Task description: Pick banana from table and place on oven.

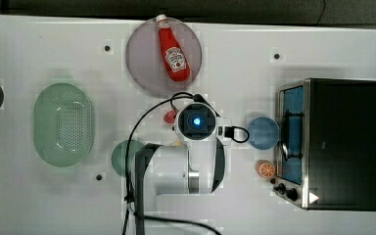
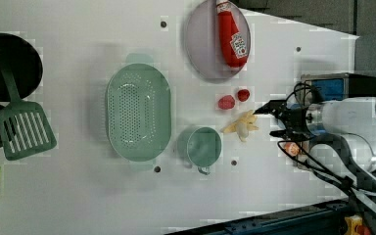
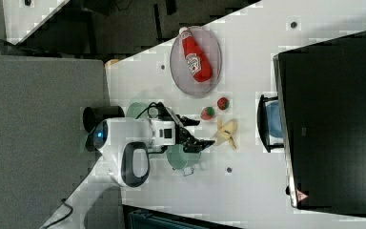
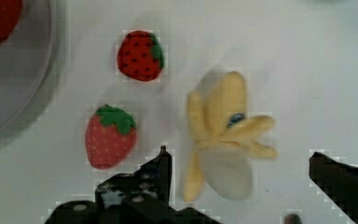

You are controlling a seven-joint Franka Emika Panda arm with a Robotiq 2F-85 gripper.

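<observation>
- The table (image 1: 39,49) is the largest thing here, a white top with a few dark holes, and it carries everything else.
- The oven (image 1: 347,147) stands at the table's edge on the top view's right. Its black top is bare and its glass door faces the middle of the table.
- The arm (image 1: 166,166) reaches in from the table's edge at the bottom of the top view, with its wrist over the middle of the table.
- A green colander (image 2: 138,117) lies well apart from the job, and a grey plate (image 1: 142,68) with a ketchup bottle (image 1: 174,51) sits near the far edge.
- A green cup (image 2: 203,146) stands just beside the banana.
- The banana (image 4: 223,135) lies on the table near its middle, half peeled, with its skin flaps spread out. Two strawberries (image 4: 140,55) lie near it on the plate side.
- Our pincer (image 4: 237,182) is spread wide and empty, with one finger (image 4: 161,170) on either side of the banana's lower end. In the left view it stands just off the fruit.
- We judge the step in hand to be the approach for the pick, since nothing is gripped yet.
- The next move calls for us to sink down, keeping the banana between the fingers and clear of the nearer strawberry. We should close on the body, not a loose flap, then lift high enough to clear the oven's top.
</observation>
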